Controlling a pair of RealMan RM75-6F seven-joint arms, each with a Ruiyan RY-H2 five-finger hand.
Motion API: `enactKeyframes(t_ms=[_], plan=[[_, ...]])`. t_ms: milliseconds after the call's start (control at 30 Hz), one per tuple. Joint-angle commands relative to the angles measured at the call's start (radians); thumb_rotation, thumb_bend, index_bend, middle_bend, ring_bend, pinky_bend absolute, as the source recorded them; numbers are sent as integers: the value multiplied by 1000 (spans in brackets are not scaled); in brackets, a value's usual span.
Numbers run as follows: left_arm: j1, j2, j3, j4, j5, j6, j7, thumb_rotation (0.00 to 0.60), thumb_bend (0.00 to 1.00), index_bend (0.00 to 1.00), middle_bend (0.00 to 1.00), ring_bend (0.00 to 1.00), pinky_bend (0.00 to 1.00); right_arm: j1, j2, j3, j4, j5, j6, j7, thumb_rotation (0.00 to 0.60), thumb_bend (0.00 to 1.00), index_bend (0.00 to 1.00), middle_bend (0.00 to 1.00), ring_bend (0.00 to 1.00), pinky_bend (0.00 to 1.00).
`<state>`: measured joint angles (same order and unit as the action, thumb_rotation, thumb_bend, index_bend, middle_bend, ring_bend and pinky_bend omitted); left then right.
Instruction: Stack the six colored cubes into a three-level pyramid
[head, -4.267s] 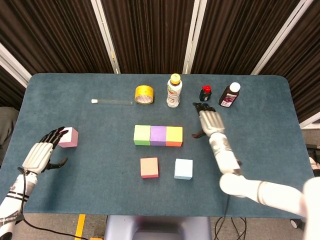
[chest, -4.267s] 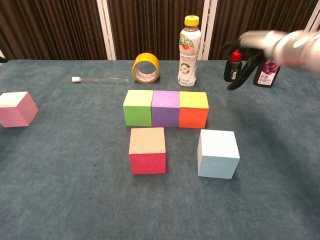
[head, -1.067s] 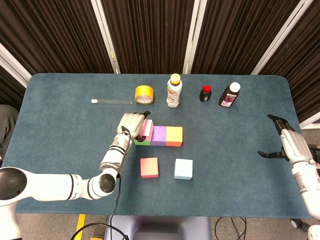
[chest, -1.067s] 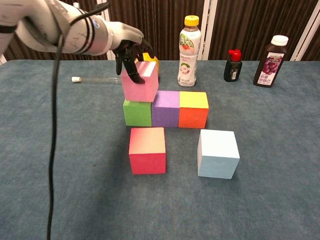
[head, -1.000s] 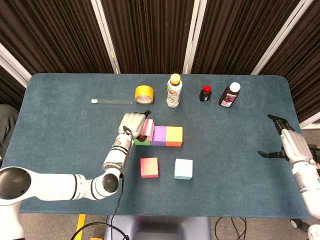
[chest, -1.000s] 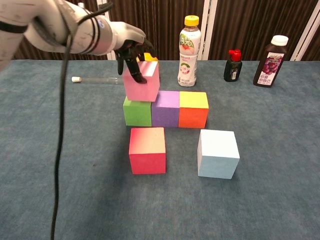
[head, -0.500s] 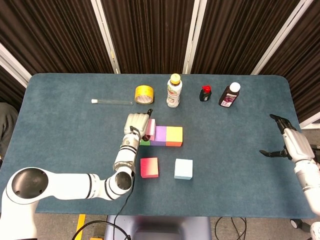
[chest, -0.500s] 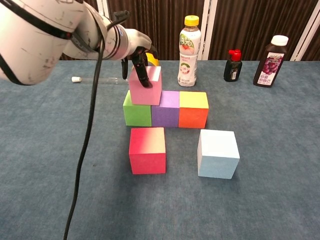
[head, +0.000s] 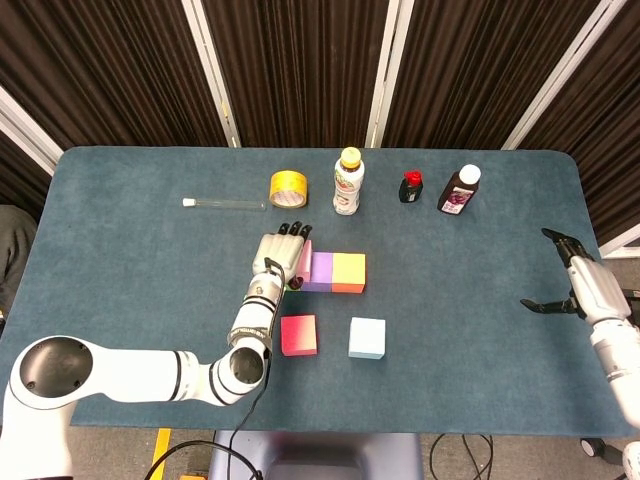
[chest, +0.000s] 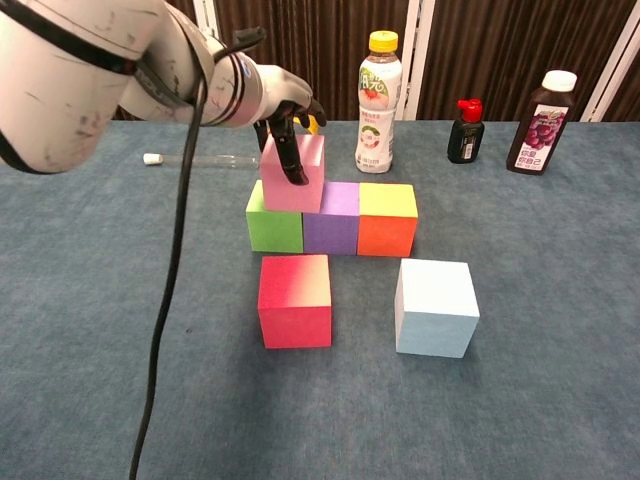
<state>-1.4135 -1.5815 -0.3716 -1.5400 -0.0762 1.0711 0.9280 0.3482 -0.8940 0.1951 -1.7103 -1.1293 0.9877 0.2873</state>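
A green cube (chest: 272, 224), a purple cube (chest: 335, 226) and a yellow-topped orange cube (chest: 387, 221) form a row. The pink cube (chest: 293, 173) sits on top, over the seam between green and purple. My left hand (chest: 274, 104) holds it from above, thumb on its front face; in the head view the left hand (head: 279, 254) covers most of the pink cube (head: 304, 256). A red cube (chest: 295, 300) and a light blue cube (chest: 435, 307) lie in front of the row. My right hand (head: 579, 281) hovers empty at the table's right edge, fingers apart.
Along the back stand a yellow tape roll (head: 288, 188), a drink bottle (chest: 380, 100), a small red-capped bottle (chest: 465, 131) and a dark juice bottle (chest: 537, 122). A glass tube (chest: 196, 160) lies at the back left.
My left hand has carried the pink cube from the table's left side to the row, then shifted it right and down onto the green and purple cubes. The right arm withdrew to the right edge.
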Motion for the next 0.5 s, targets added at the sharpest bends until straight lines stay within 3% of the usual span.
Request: enactKeyframes(t_ms=[33, 167, 500], plan=[[22, 35, 12, -41, 48, -20, -3, 600, 319, 0, 0, 0, 190, -2, 2, 1, -2, -2, 2, 3, 600, 199, 140, 168, 99, 261], [45, 73, 41, -69, 104, -57, -9, 600, 321, 0, 0, 0, 138, -4, 2, 0, -4, -4, 1, 4, 600, 199, 140, 168, 99, 261], [49, 88, 78, -32, 150, -162, -42, 600, 319, 1, 0, 0, 126, -7, 2, 2, -9, 4, 2, 3, 600, 199, 140, 168, 99, 261]])
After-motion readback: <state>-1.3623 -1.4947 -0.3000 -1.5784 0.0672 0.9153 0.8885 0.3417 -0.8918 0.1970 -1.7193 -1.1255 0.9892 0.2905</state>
